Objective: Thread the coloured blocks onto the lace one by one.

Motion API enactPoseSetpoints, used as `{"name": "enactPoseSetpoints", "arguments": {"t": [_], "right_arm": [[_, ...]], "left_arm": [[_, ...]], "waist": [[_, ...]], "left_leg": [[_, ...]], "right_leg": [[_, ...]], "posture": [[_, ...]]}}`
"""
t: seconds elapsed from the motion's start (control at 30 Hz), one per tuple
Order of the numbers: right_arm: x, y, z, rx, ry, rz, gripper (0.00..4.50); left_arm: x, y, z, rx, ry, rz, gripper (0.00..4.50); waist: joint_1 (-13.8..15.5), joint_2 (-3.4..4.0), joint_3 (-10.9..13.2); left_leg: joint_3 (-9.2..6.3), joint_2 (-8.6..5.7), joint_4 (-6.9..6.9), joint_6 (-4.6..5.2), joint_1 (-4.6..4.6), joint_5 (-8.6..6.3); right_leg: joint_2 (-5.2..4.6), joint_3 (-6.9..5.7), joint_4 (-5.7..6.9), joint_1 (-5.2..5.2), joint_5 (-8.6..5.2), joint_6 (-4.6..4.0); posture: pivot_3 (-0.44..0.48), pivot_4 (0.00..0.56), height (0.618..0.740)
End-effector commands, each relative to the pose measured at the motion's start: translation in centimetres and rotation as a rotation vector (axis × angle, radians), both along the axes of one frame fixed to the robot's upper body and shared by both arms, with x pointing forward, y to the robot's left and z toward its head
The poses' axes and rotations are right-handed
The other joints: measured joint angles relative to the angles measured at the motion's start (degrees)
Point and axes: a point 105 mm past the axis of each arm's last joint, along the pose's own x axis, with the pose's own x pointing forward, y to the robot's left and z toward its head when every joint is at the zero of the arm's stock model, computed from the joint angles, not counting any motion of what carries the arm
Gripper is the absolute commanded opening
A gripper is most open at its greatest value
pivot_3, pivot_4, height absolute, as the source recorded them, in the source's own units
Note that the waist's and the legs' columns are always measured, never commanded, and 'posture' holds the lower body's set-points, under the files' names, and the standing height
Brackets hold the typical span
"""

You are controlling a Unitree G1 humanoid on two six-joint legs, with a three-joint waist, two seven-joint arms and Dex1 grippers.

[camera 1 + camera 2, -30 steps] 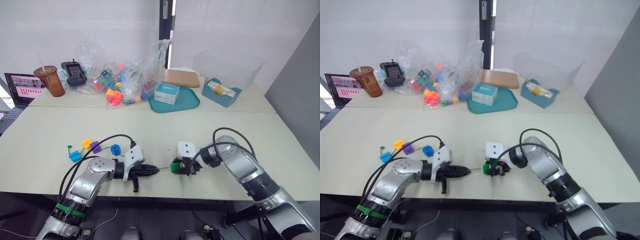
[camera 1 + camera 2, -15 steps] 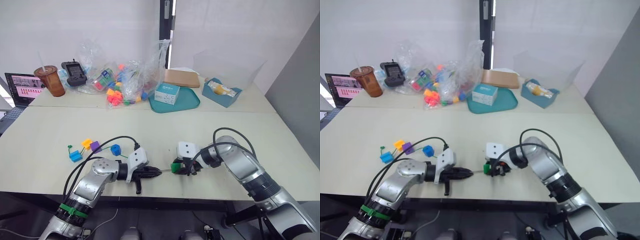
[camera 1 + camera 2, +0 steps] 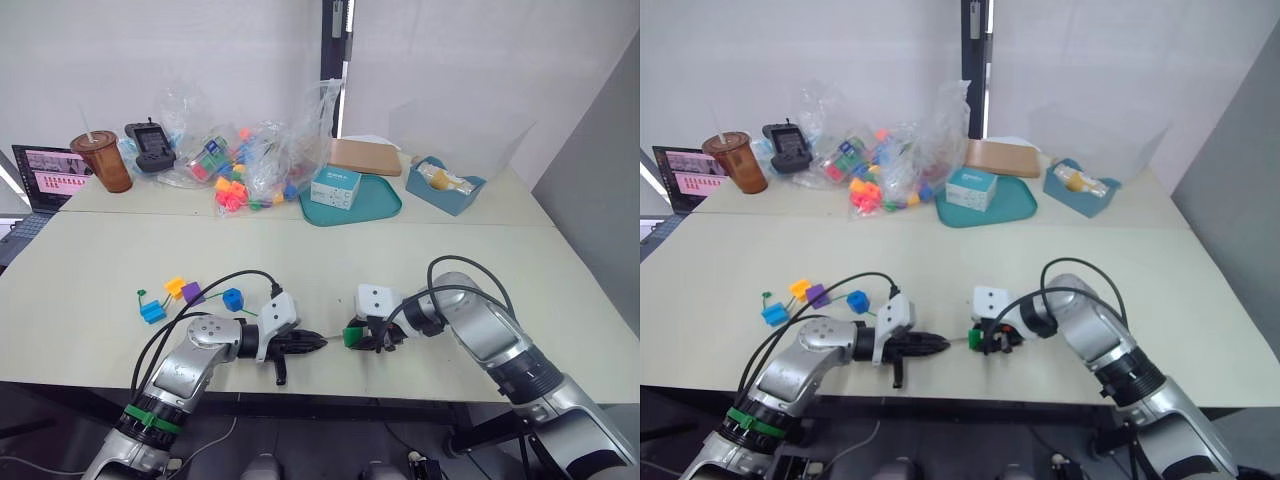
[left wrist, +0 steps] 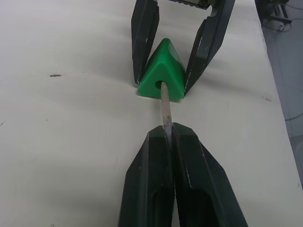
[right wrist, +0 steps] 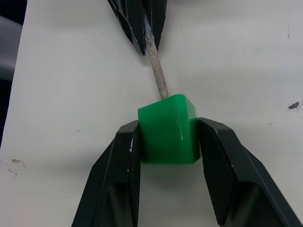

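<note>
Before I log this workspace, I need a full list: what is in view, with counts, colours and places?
green block: one, green, near table edge, between the right gripper's fingers
lace tip: one, grey, entering the green block's hole
threaded blocks: four, yellow, purple, dark blue, light blue, front left
toy bag: clear plastic, multicoloured pieces, far table
cup: one, brown, far left
tray: one, teal, holding a small box
blue holder: one, far right
left gripper: black, shut on the lace tip
right gripper: black, clamping the green block
</note>
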Motion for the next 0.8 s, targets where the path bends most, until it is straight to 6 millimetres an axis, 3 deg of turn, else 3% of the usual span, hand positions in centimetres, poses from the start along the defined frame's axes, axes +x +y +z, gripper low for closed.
{"name": "enactPoseSetpoints", "arguments": {"t": [0.03,0.37,0.8], "right_arm": [[-1.4,-1.6,-4.1,-0.119,0.137,-0.039,1.28],[-1.6,-1.6,-4.1,-0.117,0.139,-0.039,1.28],[-2.1,-0.8,-4.1,-0.099,0.141,-0.042,1.28]], "left_arm": [[-0.2,-1.0,1.7,-0.048,-0.049,-0.042,0.00],[0.0,-2.2,1.5,-0.041,-0.055,-0.071,0.00],[1.4,-5.8,0.8,0.068,-0.117,-0.136,0.00]], "waist": [[0.00,0.00,0.00],[0.10,0.00,0.00],[0.61,-0.01,-0.02]], "left_leg": [[0.00,0.00,0.00,0.00,0.00,0.00],[-0.01,0.00,0.00,0.00,0.00,0.00],[-0.02,-0.03,0.07,0.00,0.06,0.00]], "right_leg": [[0.00,0.00,0.00,0.00,0.00,0.00],[0.00,0.00,-0.01,0.01,0.00,0.00],[0.00,-0.03,-0.07,0.18,0.00,0.01]], "posture": [[0.000,0.150,0.740],[0.000,0.150,0.740],[0.000,0.150,0.740]]}}
